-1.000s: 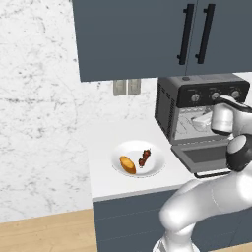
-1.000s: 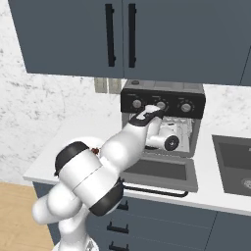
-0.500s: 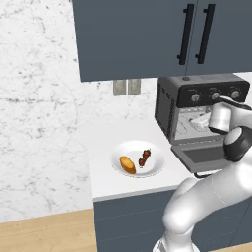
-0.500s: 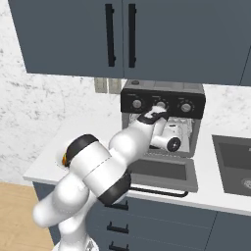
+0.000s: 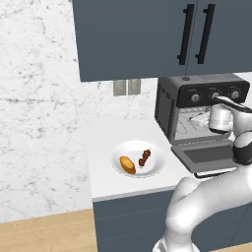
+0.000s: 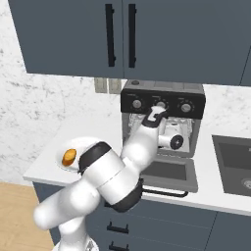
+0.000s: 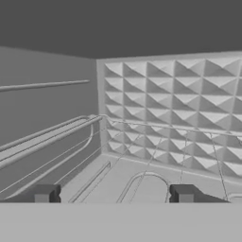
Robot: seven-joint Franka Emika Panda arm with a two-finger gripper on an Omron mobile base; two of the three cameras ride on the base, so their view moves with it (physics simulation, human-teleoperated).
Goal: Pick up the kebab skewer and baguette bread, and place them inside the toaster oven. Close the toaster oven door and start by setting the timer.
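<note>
Meanwhile baguette bread (image 5: 127,165) and kebab skewer (image 5: 144,158) share a white plate (image 5: 156,167).

oven cavity: the gripper (image 7: 113,194) sits inside the toaster oven (image 5: 197,113), fingers apart, with bare floor and the studded back wall (image 7: 175,108) ahead.
left side: side wall with rack rails (image 7: 47,137) close by.
mouth: toaster oven door (image 5: 204,156) lies dropped flat, leaving the opening free.
plate (image 5: 139,170): open counter (image 5: 106,147) around it.

My arm covers most of the plate (image 6: 58,164) in the right base view — the kebab skewer (image 5: 144,157) unseen there; the toaster oven (image 5: 197,115) is partly hidden by the arm in the left view.
</note>
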